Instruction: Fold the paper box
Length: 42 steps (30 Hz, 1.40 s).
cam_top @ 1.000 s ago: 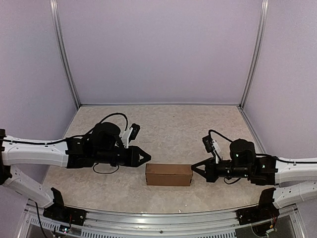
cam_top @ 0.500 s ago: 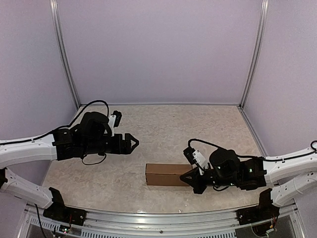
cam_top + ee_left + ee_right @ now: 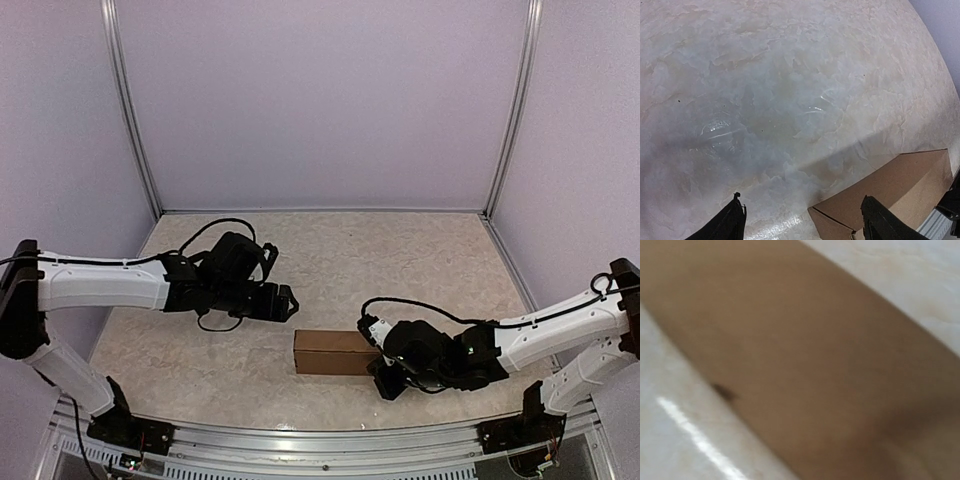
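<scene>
Paper box (image 3: 335, 352) lay near the table's (image 3: 400, 260) front edge, open marble behind. Left gripper (image 3: 288, 303) hovered just beyond it, jaws wide, empty. Right gripper (image 3: 386, 376) crowded its right end; jaws couldn't be made out.

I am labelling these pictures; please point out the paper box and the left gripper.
paper box (image 3: 335, 352), top external view, middle of its top face.
left gripper (image 3: 801, 200), left wrist view, midway between its open fingertips.
</scene>
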### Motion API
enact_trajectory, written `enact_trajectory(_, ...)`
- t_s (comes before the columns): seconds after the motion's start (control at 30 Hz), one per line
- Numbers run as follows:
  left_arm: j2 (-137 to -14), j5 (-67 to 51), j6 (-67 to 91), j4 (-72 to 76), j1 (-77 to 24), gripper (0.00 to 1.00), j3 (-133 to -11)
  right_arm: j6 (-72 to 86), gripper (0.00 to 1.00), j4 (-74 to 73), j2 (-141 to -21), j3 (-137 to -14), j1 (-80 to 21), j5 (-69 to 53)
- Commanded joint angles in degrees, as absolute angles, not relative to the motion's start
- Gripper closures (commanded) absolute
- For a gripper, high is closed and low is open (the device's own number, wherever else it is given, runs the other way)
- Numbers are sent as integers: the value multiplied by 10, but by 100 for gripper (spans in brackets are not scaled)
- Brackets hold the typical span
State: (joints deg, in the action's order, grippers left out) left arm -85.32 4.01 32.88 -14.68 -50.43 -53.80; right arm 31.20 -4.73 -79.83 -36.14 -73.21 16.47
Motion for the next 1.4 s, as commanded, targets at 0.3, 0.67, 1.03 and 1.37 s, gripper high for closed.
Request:
enact_trajectory(0.3,-961,-43,308,-156,-529,61,-607,346,100,-61,-794,-359,-721,253)
enact_trajectory(0.67,-963,-53,339,-149,-570,90,-596,310,100,57,-826,-347,-652,176)
enact_trajectory(1.03,-926,-12,390,-131,-617,100,-552,255,100,157,-948,-427,-599,21)
enact_trajectory(1.37,-884,-2,410,-102,-612,100,-492,298,100,226,-1039,-459,-582,-62)
